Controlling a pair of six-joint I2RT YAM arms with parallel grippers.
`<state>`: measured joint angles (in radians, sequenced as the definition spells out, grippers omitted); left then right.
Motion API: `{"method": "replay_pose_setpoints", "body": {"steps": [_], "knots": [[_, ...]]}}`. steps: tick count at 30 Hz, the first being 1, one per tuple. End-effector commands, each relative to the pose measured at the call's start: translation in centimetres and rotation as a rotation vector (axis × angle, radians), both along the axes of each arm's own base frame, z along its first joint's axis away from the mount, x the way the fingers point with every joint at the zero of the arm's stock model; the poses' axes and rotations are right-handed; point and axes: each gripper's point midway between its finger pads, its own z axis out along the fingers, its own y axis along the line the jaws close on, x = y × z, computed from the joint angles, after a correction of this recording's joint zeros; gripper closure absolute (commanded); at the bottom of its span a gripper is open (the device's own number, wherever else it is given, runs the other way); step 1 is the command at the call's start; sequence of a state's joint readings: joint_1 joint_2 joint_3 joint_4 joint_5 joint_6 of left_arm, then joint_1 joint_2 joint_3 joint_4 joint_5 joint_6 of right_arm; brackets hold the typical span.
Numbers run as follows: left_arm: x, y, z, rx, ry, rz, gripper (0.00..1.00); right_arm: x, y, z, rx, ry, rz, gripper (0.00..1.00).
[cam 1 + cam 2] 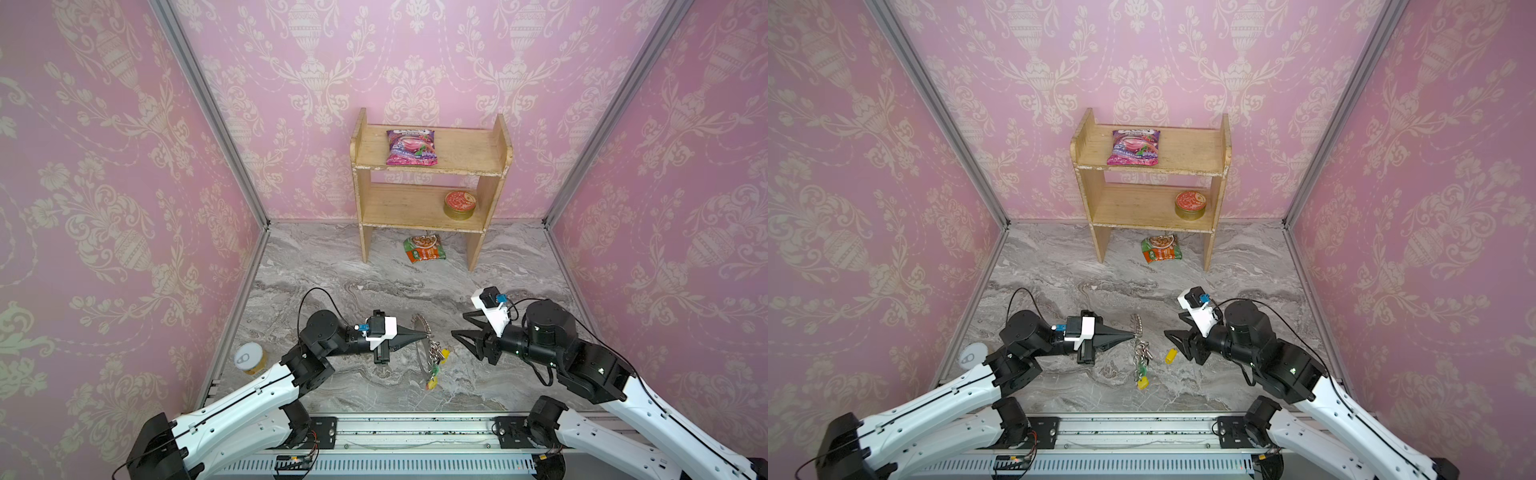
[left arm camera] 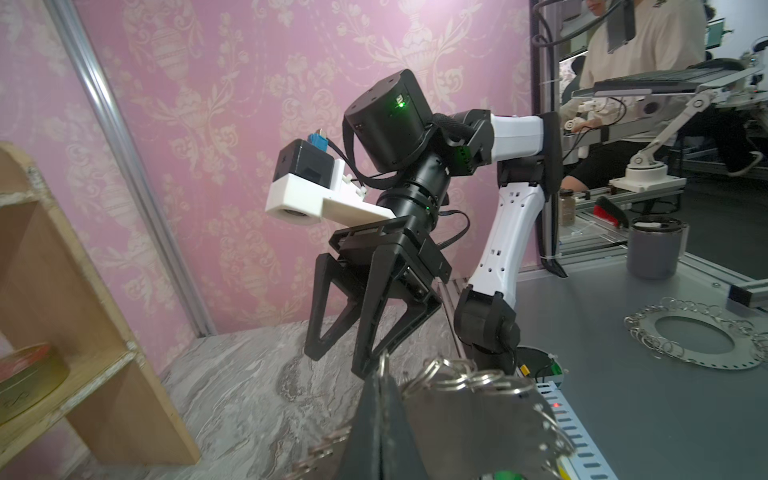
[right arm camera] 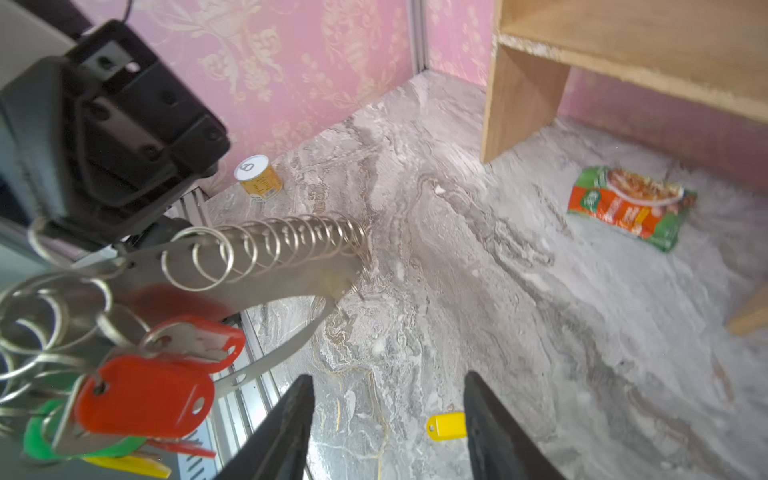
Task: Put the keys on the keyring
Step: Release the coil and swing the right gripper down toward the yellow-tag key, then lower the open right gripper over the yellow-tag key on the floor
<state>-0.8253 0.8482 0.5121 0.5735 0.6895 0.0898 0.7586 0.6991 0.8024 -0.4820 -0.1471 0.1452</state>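
Where both top views are consulted, the left claw is seen clenched on the keyring, held edge-on, with tagged keys hung beneath its tips. The right claw is spread and empty, just beside. In the right wrist view, a yellow-tagged key is shown on the table, between its spread jaws.

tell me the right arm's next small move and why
Probably lower the open right gripper onto the yellow tag lying loose on the table just ahead of it: the shut left gripper holds the keyring up, with other keys hanging on it.
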Motion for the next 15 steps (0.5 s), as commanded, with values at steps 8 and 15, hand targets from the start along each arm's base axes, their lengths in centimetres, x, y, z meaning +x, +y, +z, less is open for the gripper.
{"method": "replay_pose_setpoints", "body": {"steps": [8, 15], "knots": [[2.3, 2.9, -0.4, -0.053, -0.069, 0.248, 1.00, 4.2, -1.2, -12.0, -0.015, 0.470, -0.440, 0.43], [2.2, 3.5, -0.8, -0.070, -0.065, 0.264, 1.00, 4.9, -2.3, -15.6, -0.134, 0.580, -0.703, 0.55]]}}
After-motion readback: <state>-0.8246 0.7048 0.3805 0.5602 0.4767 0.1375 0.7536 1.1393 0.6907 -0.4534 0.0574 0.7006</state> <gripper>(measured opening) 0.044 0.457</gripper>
